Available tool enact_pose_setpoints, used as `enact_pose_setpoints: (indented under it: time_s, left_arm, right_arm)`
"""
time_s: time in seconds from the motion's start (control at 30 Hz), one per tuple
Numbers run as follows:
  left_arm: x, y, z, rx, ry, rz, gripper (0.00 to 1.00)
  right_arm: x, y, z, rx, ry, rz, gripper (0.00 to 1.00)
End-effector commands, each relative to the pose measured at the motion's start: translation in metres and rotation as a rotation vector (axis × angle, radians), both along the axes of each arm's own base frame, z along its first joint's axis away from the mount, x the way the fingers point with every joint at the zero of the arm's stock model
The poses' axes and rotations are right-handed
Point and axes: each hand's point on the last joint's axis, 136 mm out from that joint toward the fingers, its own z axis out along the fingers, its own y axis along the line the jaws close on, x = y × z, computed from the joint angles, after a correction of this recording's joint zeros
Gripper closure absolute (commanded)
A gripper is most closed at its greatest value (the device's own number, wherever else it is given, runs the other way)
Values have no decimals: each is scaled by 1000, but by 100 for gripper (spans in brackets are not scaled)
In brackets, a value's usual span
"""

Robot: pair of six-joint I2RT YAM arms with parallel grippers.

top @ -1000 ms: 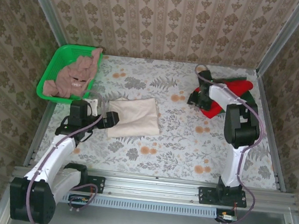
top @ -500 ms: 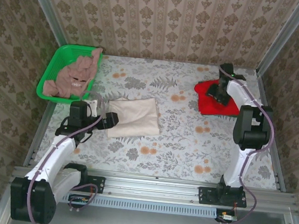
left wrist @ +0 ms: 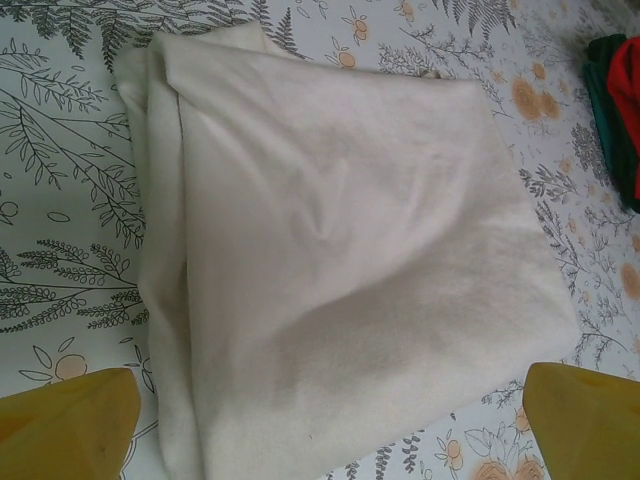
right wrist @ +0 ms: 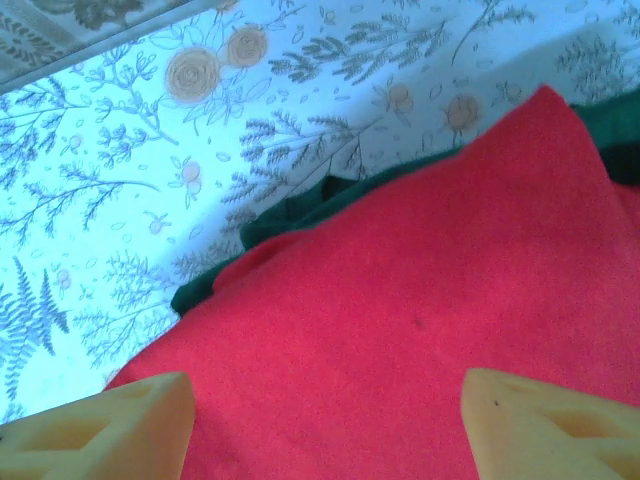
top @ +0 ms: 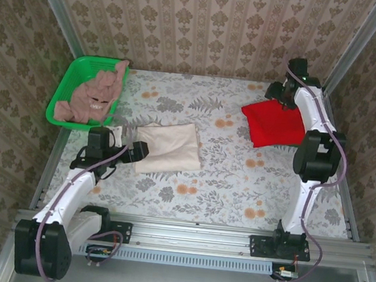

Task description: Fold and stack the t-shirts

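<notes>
Folded cream t-shirt (top: 168,147), centre-left on the tabletop (top: 224,178), and red t-shirt (top: 274,123), upper right atop a dark green t-shirt (right wrist: 300,205), are soft, light and limp; pinch at a folded edge. Left gripper (top: 138,150) and right gripper (top: 282,93) stand wide, empty. No legible labels

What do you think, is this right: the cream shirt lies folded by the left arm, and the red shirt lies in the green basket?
The red shirt is not in the green basket; it lies on the table by the right arm, as the top external view shows. The cream shirt does lie folded by the left arm.
</notes>
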Motion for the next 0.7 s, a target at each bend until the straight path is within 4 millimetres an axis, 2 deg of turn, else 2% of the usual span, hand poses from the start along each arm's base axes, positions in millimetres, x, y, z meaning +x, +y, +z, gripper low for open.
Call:
enact_pose_setpoints:
  time_s: [0.0,0.07,0.23,0.47,0.67]
  left_arm:
    - [2,-3,11,-14,-26,-24,0]
    - [1,-3,14,-13,-33,-24,0]
    - [-1,-1,12,3,-29,-23,0]
    - [-2,0,8,6,-18,-21,0]
    - [0,-1,7,4,-19,-24,0]
  right_arm:
    - [-10,-36,-35,-196,178,-42,28]
    - [-10,-52,-39,-283,211,-53,28]
    - [-2,-68,-40,-292,185,-51,29]
    - [9,-83,-33,-268,128,-40,28]
    - [28,-87,-46,-181,78,20,28]
